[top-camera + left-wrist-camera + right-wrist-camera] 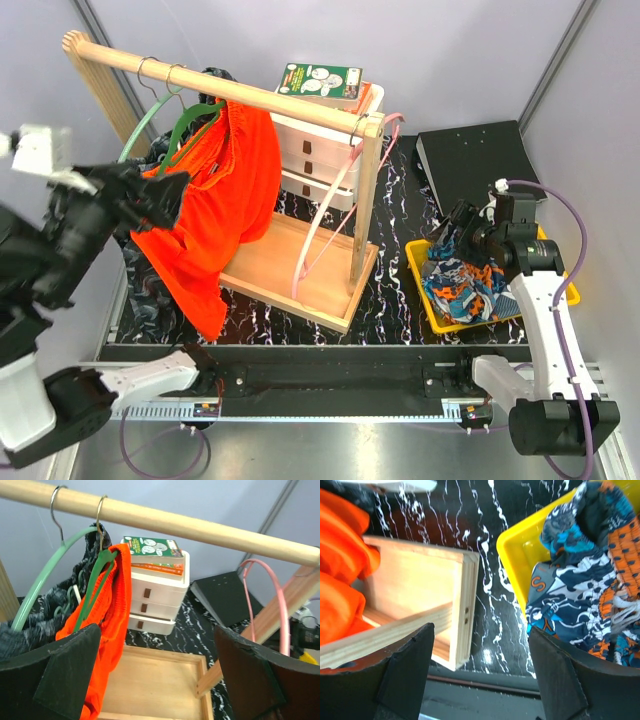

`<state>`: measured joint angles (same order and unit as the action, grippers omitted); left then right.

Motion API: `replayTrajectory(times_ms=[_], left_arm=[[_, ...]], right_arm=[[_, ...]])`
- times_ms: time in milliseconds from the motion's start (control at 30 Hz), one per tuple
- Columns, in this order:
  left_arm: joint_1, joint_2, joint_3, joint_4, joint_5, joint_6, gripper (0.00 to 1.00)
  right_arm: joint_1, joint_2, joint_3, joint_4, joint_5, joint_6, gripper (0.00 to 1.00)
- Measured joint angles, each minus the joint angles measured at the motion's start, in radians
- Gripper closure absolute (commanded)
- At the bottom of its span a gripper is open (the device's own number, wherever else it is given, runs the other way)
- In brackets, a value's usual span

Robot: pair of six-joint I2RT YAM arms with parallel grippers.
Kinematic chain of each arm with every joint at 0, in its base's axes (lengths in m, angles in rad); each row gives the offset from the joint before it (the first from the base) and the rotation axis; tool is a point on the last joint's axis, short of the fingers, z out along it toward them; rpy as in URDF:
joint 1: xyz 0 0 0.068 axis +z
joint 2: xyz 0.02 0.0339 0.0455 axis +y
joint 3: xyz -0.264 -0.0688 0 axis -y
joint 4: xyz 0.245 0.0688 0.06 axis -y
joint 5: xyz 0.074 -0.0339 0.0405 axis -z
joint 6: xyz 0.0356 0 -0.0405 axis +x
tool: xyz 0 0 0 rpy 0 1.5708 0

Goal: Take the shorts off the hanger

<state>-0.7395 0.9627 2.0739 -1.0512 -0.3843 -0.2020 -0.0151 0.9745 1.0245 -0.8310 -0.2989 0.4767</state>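
Right claw (480, 665) gapes wide with nothing in it. It hovers to the right of the wooden rack (265, 265), over the patterned shorts (580, 595), which lie in a yellow tray (512, 545): one pair done. Left claw (155, 675), fully spread and empty, faces the orange shorts (107, 625), which hang from the rack's rail beside the dark shorts (30, 615). Two pairs are left.

Orange shorts (215, 215): plain bright orange, hang crumpled on dark green hanger (190, 120) nr left end of wooden rail (240, 92), cloth drooping low over rack base's left edge. Navy-grey shorts (140, 290): dark, patterned, hang just behind/left of orange pair by pale green hanger (140, 125), mostly hidden. Patterned shorts (462, 280): blue/orange/white, bunched in yellow tray (420, 262) nr worktop's right edge.
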Motion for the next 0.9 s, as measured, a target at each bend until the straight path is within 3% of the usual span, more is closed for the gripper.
replayTrajectory(times_ms=[233,333,433,567,900], left_arm=[[0.005,0.172,0.115,-0.062,-0.116,0.092,0.05],[0.061,0.219,0.134,-0.085,-0.111,0.121,0.07],[0.238,0.251,0.13,-0.099,-0.041,0.134,0.07],[0.372,0.262,0.091,-0.101,0.05,0.149,0.12],[0.586,0.28,0.036,-0.054,0.314,0.174,0.33]], right_arm=[[0.0,-0.001,0.0,-0.042,-0.027,-0.038,0.15],[0.0,-0.006,0.0,-0.058,-0.029,-0.055,0.15],[0.0,-0.01,0.0,-0.076,-0.033,-0.066,0.15],[0.0,-0.011,0.004,-0.098,-0.036,-0.077,0.14],[0.0,-0.011,0.025,-0.111,-0.035,-0.092,0.14]])
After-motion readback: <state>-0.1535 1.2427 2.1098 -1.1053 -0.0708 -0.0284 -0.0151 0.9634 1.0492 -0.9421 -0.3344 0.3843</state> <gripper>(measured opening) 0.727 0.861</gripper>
